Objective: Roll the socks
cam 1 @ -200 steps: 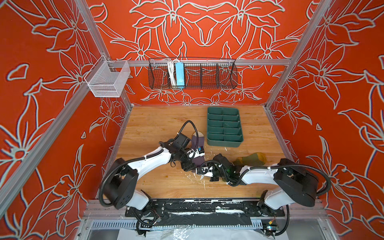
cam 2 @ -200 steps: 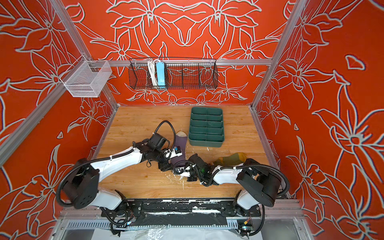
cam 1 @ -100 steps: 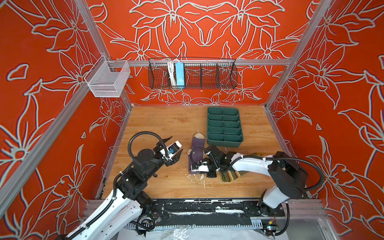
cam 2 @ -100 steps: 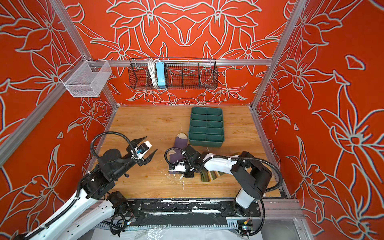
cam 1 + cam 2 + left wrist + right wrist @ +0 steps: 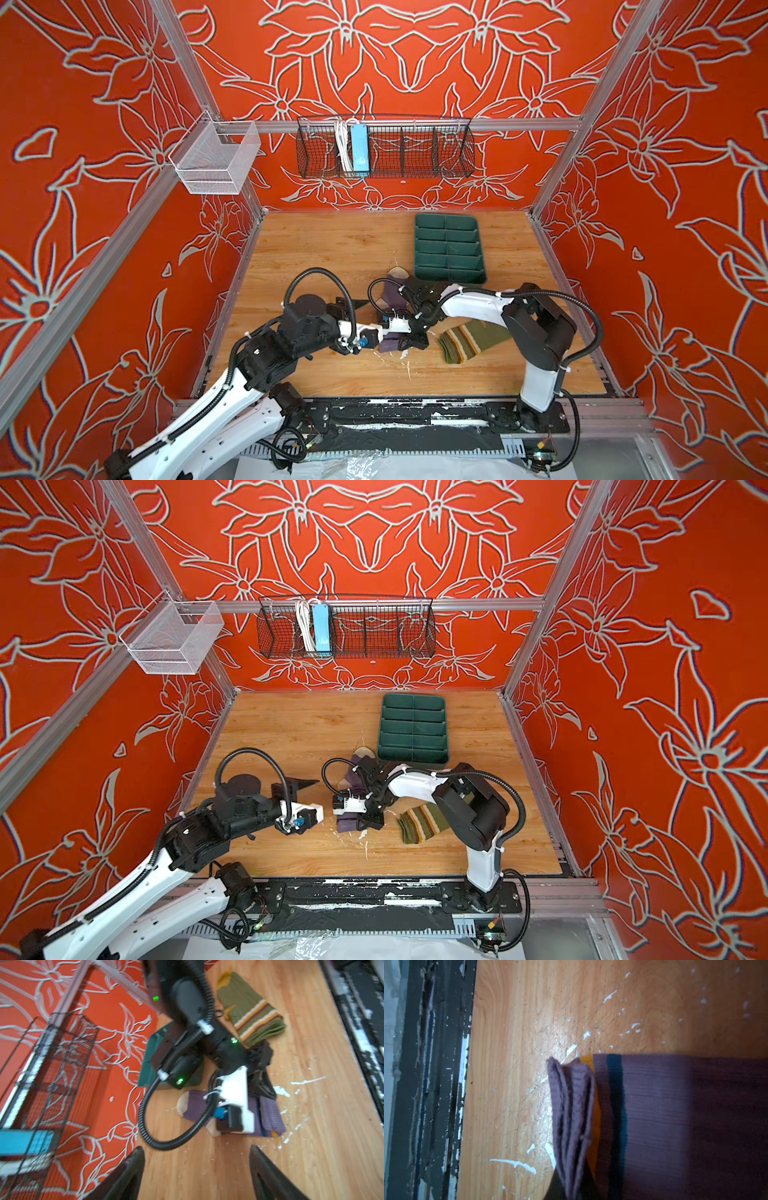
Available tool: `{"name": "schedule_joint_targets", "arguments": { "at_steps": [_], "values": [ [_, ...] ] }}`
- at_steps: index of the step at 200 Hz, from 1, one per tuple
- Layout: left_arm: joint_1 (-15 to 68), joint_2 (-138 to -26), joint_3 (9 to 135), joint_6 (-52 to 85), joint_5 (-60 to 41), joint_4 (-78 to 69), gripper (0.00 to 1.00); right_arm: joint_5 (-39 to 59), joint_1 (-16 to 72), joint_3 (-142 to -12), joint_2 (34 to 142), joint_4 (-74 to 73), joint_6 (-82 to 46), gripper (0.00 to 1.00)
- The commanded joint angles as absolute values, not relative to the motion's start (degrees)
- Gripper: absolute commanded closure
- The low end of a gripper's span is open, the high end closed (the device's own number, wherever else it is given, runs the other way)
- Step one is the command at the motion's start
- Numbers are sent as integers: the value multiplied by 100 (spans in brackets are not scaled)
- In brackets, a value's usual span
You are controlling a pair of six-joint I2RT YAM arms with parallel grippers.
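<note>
The purple sock point(image 5: 391, 293) lies flat on the wooden table in both top views, cream toe toward the tray, striped cuff point(image 5: 612, 1105) toward the front. My right gripper point(image 5: 409, 343) point(image 5: 372, 821) is shut on the folded cuff edge point(image 5: 571, 1115). The olive green sock point(image 5: 469, 340) point(image 5: 424, 823) lies folded to the right, partly under the right arm; the left wrist view shows it point(image 5: 253, 1016) beyond that arm. My left gripper point(image 5: 309, 782) point(image 5: 195, 1153) hangs open left of the purple sock point(image 5: 270, 1113), with only bare wood between its fingers point(image 5: 135, 1167).
A dark green divided tray point(image 5: 449, 276) point(image 5: 413, 754) stands just behind the purple sock's toe. A black wire basket point(image 5: 384, 147) and a white mesh basket point(image 5: 216, 162) hang on the walls. White scuff marks dot the wood near the cuff.
My left gripper has pulled away from the purple sock to the left and now stands open. The right gripper has stayed shut at the cuff while its arm has swung, uncovering more of the olive sock.
</note>
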State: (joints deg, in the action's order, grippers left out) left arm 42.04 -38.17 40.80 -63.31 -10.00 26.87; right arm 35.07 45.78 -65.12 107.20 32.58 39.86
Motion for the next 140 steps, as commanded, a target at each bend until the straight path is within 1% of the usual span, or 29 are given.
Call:
{"name": "schedule_joint_targets", "arguments": {
  "at_steps": [1, 25, 47, 72, 90, 105, 117, 140],
  "values": [
    [4884, -3831, 3652, -7311, -329, 2533, 22, 3867, 4480, -6706, 10872, 3744, 4061, 100],
    [5849, -3821, 3115, -7393, 88, 2105, 23, 3920, 4423, -6787, 10975, 3772, 4092, 100],
    [6265, -4225, 2817, -7291, 438, 2033, 26, 3920, 4385, -6820, 11047, 3780, 4122, 100],
    [6381, -4712, 2414, -6906, 429, 1279, 27, 3962, 4351, -6807, 11079, 3738, 4096, 100],
    [6381, -5236, 2327, -6552, 607, 718, 28, 3990, 4342, -6811, 11074, 3739, 4098, 100],
    [6376, -5850, 2358, -6086, 970, 186, 30, 4003, 4329, -6811, 11083, 3722, 4110, 100],
    [6365, -6292, 2460, -5822, 1218, 15, 33, 4021, 4324, -6809, 11083, 3701, 4112, 100],
    [6342, -6896, 2587, -5387, 1662, -384, 36, 4082, 4309, -6803, 11108, 3686, 4091, 100]
  ]
}}
